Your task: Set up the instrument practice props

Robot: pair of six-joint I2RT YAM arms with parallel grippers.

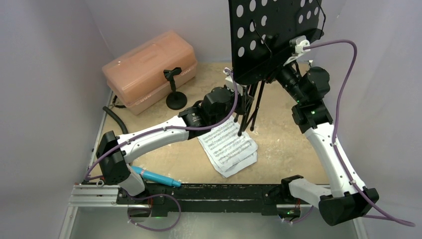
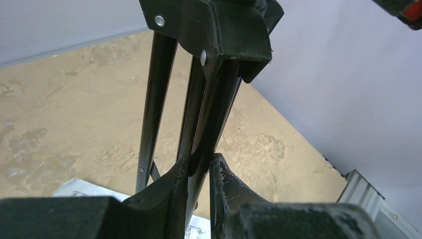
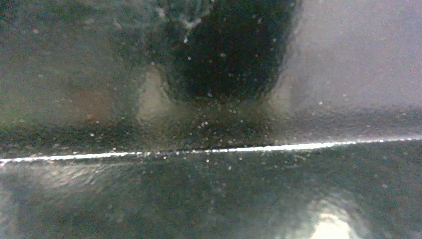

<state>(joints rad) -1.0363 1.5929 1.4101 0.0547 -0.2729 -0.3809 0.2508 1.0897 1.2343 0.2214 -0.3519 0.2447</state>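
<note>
The music stand (image 1: 271,35) is seen at centre back, its perforated desk (image 1: 259,55) raised high and its legs bunched close together rather than spread. The left end effector (image 2: 200,167) is closed on one leg (image 2: 214,114) of the stand. In the left wrist view the leg is pinched between the two black fingers (image 2: 164,191), with the other legs running alongside just to its left. The feet of the stand are found at the far edge of the two sheet-music pages (image 1: 229,147), which are laid overlapping on the tan surface (image 1: 283,144). Whether the feet are touching down cannot be told.

The right arm (image 1: 323,137) is reached up behind the desk, where the right end effector is hidden. Its wrist view is filled by a dark, blurred face pressed close, so open or closed cannot be told.

The mic stand (image 1: 175,92) is stood upright just beside the pink box (image 1: 147,67) at back left. The microphone (image 1: 155,177) is laid flat at the near edge, beside the left arm's base.
</note>
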